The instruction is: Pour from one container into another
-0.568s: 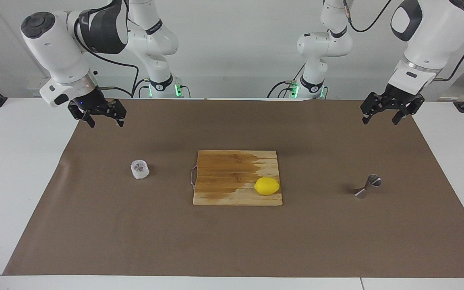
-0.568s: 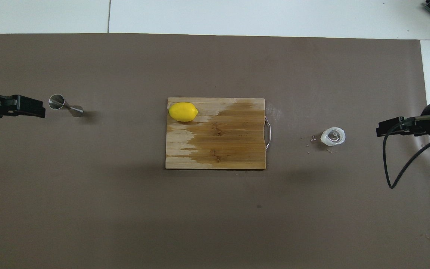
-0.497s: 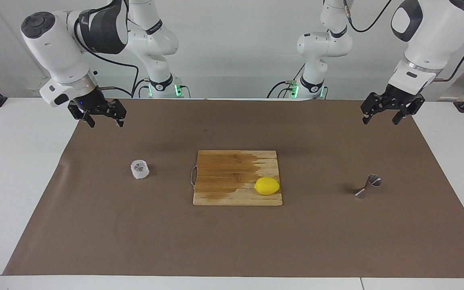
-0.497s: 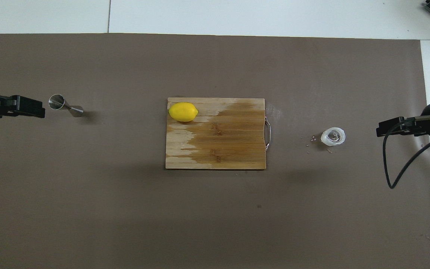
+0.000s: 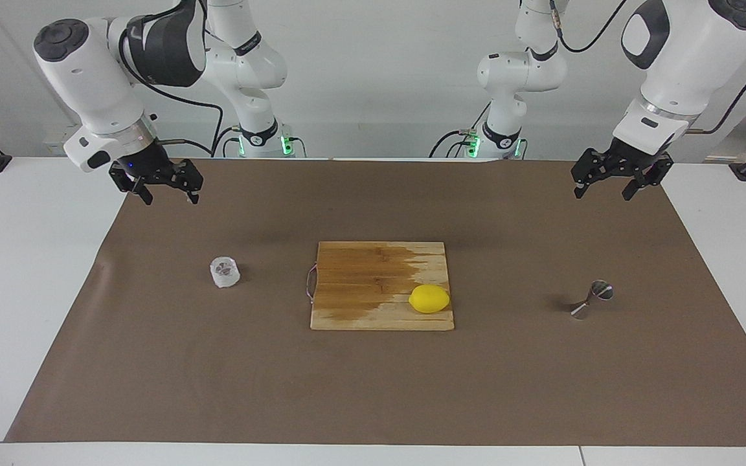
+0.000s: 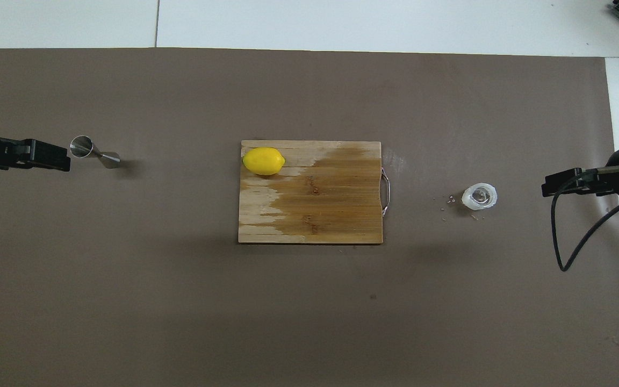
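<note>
We have yet to start. Our left gripper (image 5: 601,184) and right gripper (image 5: 164,191) hang spread above the worktop (image 5: 373,388). Next, we lower onto the cup (image 5: 225,272) at the right arm's end; the jigger (image 5: 592,299) stands upright at the left arm's end.

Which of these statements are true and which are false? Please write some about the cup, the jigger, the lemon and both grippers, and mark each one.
1. The lemon lies on the cutting board. True.
2. The translucent cup stands on the cutting board. False: it stands on the brown mat, toward the right arm's end of the table.
3. The left gripper holds the jigger. False: it is open and empty, in the air; the jigger is on the mat.
4. The right gripper is open and holds nothing. True.
5. The jigger is beside the cup. False: the cutting board lies between them.
</note>
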